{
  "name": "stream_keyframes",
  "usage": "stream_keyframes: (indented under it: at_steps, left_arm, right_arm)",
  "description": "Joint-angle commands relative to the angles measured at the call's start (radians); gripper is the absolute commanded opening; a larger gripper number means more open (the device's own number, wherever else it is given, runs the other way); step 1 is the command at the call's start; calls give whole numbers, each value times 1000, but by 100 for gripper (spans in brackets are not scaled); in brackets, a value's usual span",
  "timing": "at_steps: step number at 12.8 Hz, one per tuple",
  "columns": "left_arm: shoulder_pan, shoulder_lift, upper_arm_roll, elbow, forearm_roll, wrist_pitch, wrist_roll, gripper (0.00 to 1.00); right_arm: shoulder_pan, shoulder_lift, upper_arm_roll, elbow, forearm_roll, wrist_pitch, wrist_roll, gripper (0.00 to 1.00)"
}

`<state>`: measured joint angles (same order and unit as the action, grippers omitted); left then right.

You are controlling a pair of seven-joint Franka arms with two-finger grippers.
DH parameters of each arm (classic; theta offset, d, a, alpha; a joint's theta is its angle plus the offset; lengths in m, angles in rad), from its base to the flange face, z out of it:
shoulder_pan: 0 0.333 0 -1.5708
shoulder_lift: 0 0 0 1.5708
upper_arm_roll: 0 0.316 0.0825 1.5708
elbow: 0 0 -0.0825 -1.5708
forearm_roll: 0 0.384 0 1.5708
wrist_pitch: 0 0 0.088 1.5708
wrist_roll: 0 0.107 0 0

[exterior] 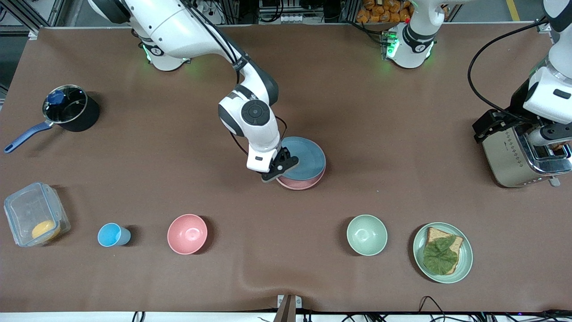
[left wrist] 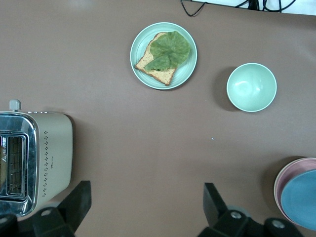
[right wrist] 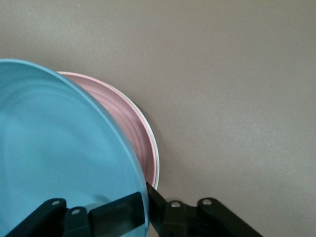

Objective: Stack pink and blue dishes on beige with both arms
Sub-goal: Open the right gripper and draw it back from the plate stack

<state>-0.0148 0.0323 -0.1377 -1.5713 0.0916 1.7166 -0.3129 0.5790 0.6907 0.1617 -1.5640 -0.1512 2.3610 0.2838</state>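
Brown cloth covers the desk [exterior: 357, 112], and both arm bases stand along its top edge in the front view. At mid-desk the right end effector [exterior: 279, 167] pinches the rim of the blue plate [exterior: 306, 158], its fingers [right wrist: 118, 212] closed on the edge. That plate is held slightly tilted above the pink plate [exterior: 299, 182], whose rim shows beneath it on the side nearer the front camera. A thin pale edge peeks out under the pink rim in the right wrist view; whether it is the beige plate cannot be told. The left end effector [left wrist: 143, 207] hangs spread wide over bare cloth beside the toaster [exterior: 520, 154] at the left arm's end of the desk, waiting. Nearest the front camera lies a row: a clear container [exterior: 35, 214], a blue cup [exterior: 111, 235], a pink bowl [exterior: 187, 234], a green bowl [exterior: 366, 235] and a green plate [exterior: 464, 264] with bread and a leaf. A dark saucepan [exterior: 71, 109] stands toward the right arm's end
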Motion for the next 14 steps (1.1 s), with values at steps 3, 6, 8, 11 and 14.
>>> stream_keyframes:
  at_steps: [3, 6, 8, 11, 14]
  left_arm:
    - [1, -11, 3, 10, -20, -20, 24, 100]
    - [2, -12, 4, 10, -20, -20, 26, 100]
    - [3, -12, 7, 10, -20, -20, 26, 100]
    - [3, -12, 10, 8, -20, -20, 26, 100]
    - [3, -12, 9, 10, -20, -20, 25, 100]
  right_arm:
    - [-1, 3, -8, 45, -39, -6, 23, 100]
    - [-24, -26, -7, 55, -30, -44, 21, 100]
    - [-69, -91, -5, 55, -25, -153, 18, 100]
    - [-184, -189, 4, 39, -15, -311, -41, 100]
    - [-316, -305, 4, -100, -7, -326, -179, 100]
